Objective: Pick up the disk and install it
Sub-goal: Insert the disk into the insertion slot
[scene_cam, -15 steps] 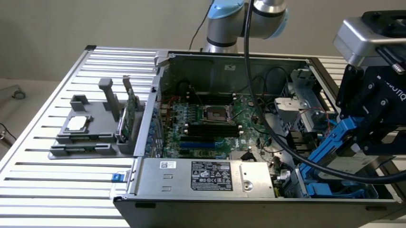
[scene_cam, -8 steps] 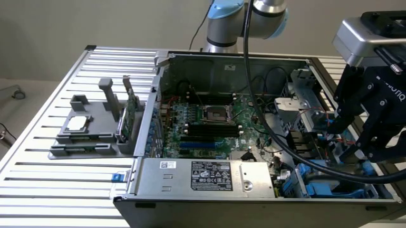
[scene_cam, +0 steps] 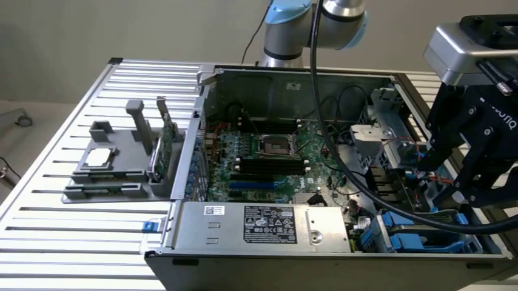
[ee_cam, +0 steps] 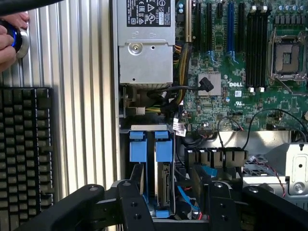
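My jaws are spread wide and grip nothing. One black finger (ee_cam: 131, 204) stands on each side of the disk (ee_cam: 164, 185); one is clear of it, the other is close by a neighbouring blue carrier (ee_cam: 137, 144), and I cannot tell whether it touches. The disk stands on edge down in the drive bay (scene_cam: 421, 239), just beside the cable end of the power supply (ee_cam: 146, 53). The neighbouring carrier fills the next slot, also just beside the power supply. The motherboard (ee_cam: 240, 72) lies along the power supply's long side, inside the open case (scene_cam: 210, 85). Off the power supply's other long side, on the ribbed bench (ee_cam: 86, 96), lies a black keyboard (ee_cam: 26, 144), and near it a person's hand (ee_cam: 8, 36) rests on a blue-ringed button (ee_cam: 19, 41). Outside the case, well apart from the power supply, a grey holder (scene_cam: 105, 173) carries a silver chip (scene_cam: 99, 159) and a green card (scene_cam: 166, 148)
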Motion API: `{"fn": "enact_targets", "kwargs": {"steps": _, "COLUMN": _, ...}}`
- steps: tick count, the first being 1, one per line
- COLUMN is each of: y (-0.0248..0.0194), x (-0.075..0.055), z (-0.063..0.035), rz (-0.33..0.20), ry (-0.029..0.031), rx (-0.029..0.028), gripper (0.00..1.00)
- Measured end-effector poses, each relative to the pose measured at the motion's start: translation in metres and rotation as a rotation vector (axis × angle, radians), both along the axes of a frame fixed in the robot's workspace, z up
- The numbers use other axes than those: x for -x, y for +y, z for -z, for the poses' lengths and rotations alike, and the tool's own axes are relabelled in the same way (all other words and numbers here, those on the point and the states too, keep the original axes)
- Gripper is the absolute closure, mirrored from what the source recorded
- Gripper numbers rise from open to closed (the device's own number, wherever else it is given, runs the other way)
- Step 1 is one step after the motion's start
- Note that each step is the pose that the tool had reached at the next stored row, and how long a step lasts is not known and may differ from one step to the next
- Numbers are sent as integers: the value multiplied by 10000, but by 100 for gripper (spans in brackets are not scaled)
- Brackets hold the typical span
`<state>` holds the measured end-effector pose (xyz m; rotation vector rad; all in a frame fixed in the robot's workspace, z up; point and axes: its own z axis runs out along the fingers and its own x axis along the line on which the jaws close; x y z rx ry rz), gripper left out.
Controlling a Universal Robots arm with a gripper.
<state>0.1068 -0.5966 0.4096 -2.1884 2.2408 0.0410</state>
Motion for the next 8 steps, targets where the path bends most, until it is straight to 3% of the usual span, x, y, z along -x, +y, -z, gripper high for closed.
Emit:
{"fn": "enact_targets", "kwargs": {"steps": 3, "y": 0, "x": 1, "z": 0, "rz": 1, "ry": 0, "rx": 0, "gripper": 49}}
{"fn": "enact_targets", "kwargs": {"steps": 7, "y": 0, "x": -2, "z": -1, "rz": 0, "ry": 0, "rx": -1, "gripper": 68}}
{"fn": "enact_targets", "kwargs": {"steps": 8, "y": 0, "x": -5, "z": -2, "rz": 0, "ry": 1, "rx": -1, "gripper": 68}}
